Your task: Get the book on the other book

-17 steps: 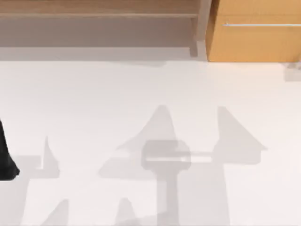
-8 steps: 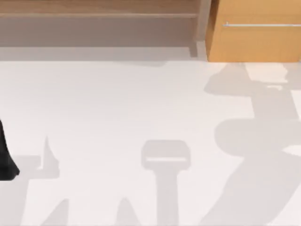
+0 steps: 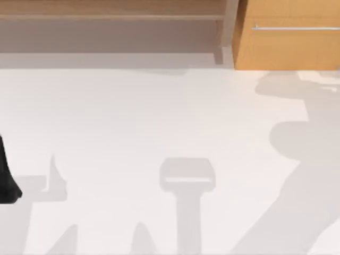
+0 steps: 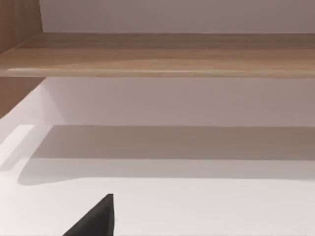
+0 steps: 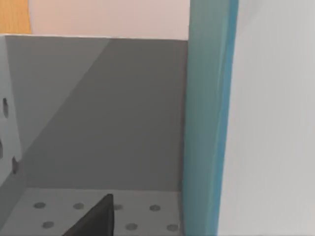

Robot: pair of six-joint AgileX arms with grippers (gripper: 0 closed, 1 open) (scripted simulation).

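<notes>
White table (image 3: pixel 133 122), bare, crossed by grey arm shadows. Wooden shelf (image 3: pixel 106 10) along the far edge; wooden cabinet (image 3: pixel 287 45) with a metal handle (image 3: pixel 295 27) at far right. Left arm (image 3: pixel 6 180): dark part at the table's left edge; whether its pincer is open or closed cannot be told. Right wrist view: teal book (image 5: pixel 206 123) standing upright, close to the camera, inside a grey compartment (image 5: pixel 98 118) with a dotted floor; a dark fingertip (image 5: pixel 96 219) shows, pincer state cannot be told.
</notes>
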